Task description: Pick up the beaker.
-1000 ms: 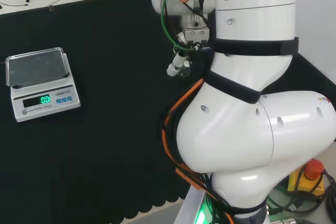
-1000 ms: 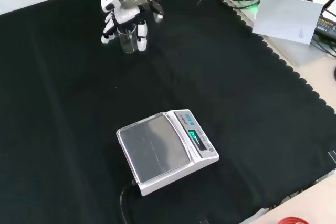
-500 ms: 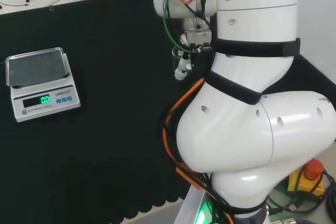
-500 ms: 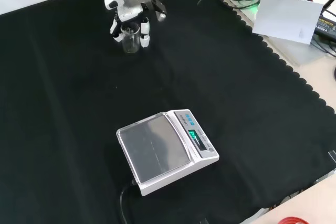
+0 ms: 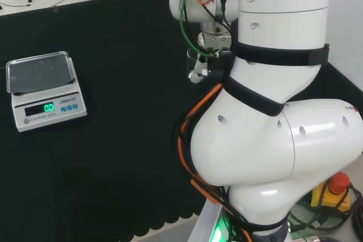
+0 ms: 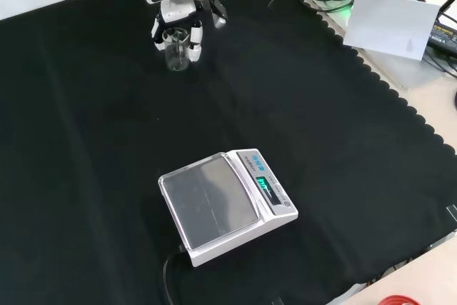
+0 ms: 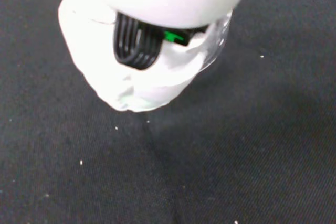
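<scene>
Near the far edge of the black cloth (image 6: 300, 112) in the front view, the hand (image 6: 173, 12) closes its fingers (image 6: 194, 39) around the clear beaker (image 6: 176, 49), which is not yet clearly lifted off the surface. Smooth glass could slip from the grasp and tip; the scale (image 6: 225, 205) sits well apart.

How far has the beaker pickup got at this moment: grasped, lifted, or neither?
Done: the hand has reached the beaker at the far end of the black cloth, with fingers curled down either side of the glass. In hand: the grasp itself. Whether the beaker has left the cloth cannot be told from the front view. Left: a plainly clear lift. The scale plays no part.
</scene>
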### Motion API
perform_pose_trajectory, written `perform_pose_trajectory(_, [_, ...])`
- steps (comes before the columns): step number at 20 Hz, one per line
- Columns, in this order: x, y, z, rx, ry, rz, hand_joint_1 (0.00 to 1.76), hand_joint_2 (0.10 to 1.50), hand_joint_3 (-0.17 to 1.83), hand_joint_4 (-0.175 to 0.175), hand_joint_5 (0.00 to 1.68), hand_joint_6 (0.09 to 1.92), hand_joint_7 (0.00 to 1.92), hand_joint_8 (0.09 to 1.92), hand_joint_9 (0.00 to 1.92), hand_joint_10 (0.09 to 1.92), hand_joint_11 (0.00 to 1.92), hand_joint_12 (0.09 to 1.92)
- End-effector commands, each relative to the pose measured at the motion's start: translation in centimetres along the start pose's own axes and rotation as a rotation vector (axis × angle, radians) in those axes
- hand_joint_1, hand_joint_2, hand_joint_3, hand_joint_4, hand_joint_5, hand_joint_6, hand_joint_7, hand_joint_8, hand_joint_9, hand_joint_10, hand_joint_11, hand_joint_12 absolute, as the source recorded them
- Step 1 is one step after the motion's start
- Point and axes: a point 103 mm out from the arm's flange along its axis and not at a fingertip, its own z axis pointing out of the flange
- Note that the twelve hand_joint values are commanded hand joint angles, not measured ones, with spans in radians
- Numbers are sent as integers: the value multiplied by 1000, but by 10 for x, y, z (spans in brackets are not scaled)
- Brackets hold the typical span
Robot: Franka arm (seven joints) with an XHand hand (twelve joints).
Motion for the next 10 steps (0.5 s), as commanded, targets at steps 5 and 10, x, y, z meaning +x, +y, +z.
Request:
perform_pose_trajectory(5, [1,0,0,3,2,1,1188,680,625,-110,1240,708,1135,987,1413,527,1543,653])
perform_pose_trajectory(10, [10,-3,-24,-21,-3,-16,1188,678,629,-108,1241,708,1137,988,1415,527,1542,653])
